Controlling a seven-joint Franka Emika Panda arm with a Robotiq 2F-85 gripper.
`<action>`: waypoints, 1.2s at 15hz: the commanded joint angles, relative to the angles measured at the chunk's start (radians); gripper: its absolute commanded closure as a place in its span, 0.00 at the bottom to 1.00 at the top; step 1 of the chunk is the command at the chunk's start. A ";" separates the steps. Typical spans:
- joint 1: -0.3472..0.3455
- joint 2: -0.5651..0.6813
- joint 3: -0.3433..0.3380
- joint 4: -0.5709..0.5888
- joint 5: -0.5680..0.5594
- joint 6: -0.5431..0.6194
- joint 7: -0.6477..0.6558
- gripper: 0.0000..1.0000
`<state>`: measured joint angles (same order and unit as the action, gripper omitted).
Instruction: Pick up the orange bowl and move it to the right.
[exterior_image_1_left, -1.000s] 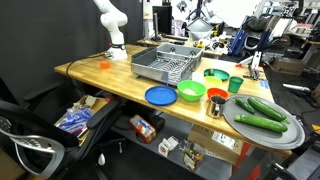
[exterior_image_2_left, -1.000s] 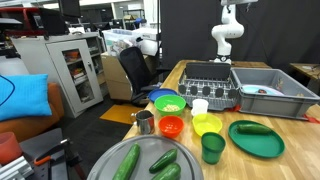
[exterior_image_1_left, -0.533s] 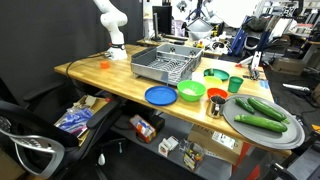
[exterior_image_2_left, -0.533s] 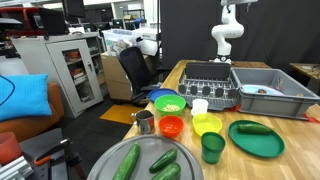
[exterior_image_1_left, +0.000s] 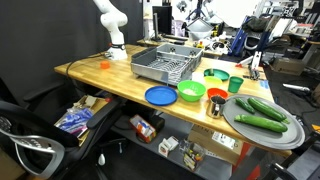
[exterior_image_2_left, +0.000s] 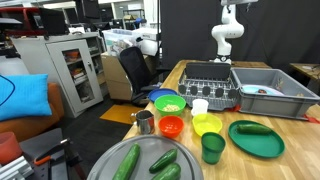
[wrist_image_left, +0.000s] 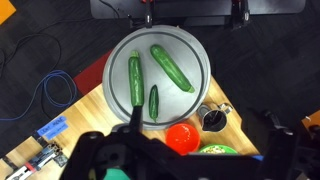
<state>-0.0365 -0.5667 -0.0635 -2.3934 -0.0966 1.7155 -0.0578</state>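
The orange bowl (exterior_image_1_left: 216, 94) (exterior_image_2_left: 171, 126) sits upright near the table's front edge, between a bright green bowl (exterior_image_1_left: 191, 92) (exterior_image_2_left: 168, 103) and a metal cup (exterior_image_1_left: 215, 106) (exterior_image_2_left: 146, 122). From the wrist view I look down on the orange bowl (wrist_image_left: 183, 137) from high above; it is empty. My gripper (wrist_image_left: 180, 158) fills the bottom of that view as dark shapes, jaws spread wide with nothing between them. It hangs well above the bowl. In both exterior views the white arm (exterior_image_1_left: 110, 25) (exterior_image_2_left: 226, 30) shows, rising out of frame.
A grey plate (wrist_image_left: 190, 45) (exterior_image_1_left: 290, 135) with three cucumbers lies beside the metal cup (wrist_image_left: 213, 118). A blue plate (exterior_image_1_left: 160, 96), dish rack (exterior_image_1_left: 165, 65), yellow bowl (exterior_image_2_left: 207, 124), green cup (exterior_image_2_left: 212, 147), green plate (exterior_image_2_left: 256, 138), white cup (exterior_image_2_left: 200, 107) and grey bin (exterior_image_2_left: 268, 92) crowd the table.
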 joint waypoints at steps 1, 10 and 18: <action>0.010 0.052 0.002 0.000 0.019 0.121 0.001 0.00; 0.011 0.273 0.003 -0.074 0.059 0.389 0.001 0.00; 0.007 0.283 0.009 -0.070 0.046 0.384 0.003 0.00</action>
<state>-0.0239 -0.2904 -0.0624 -2.4648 -0.0514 2.0943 -0.0571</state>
